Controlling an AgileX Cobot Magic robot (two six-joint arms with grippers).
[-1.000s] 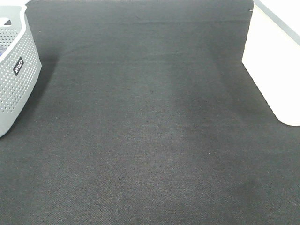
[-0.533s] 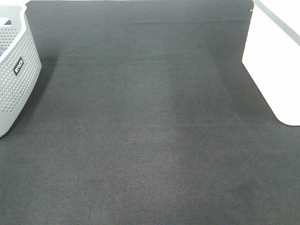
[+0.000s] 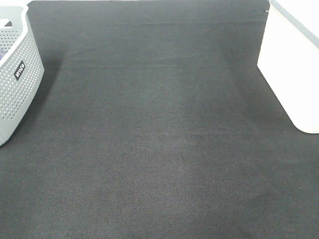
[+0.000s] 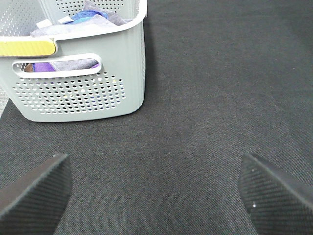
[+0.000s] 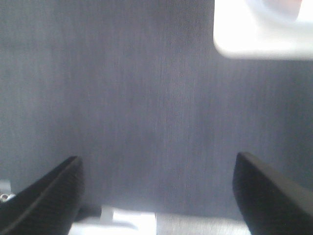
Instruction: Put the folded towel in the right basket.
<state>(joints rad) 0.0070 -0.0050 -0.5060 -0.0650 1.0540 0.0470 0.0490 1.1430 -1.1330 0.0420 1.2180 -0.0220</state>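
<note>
No folded towel lies on the dark mat in any view. The white right basket (image 3: pixel 291 74) stands at the right edge of the exterior view; a corner of it shows in the right wrist view (image 5: pixel 264 29). The grey perforated left basket (image 3: pixel 17 74) stands at the left edge and holds crumpled cloths in purple, blue and grey (image 4: pixel 80 19). My left gripper (image 4: pixel 154 196) is open and empty above the mat, a short way in front of the grey basket (image 4: pixel 83 83). My right gripper (image 5: pixel 156 196) is open and empty above the mat. Neither gripper shows in the exterior view.
The dark mat (image 3: pixel 159 139) covers the table between the two baskets. The grey basket has a handle slot (image 4: pixel 56 66) and a yellow label (image 4: pixel 24 47) on its rim. A pale strip (image 5: pixel 127 220) shows at the mat's edge in the right wrist view.
</note>
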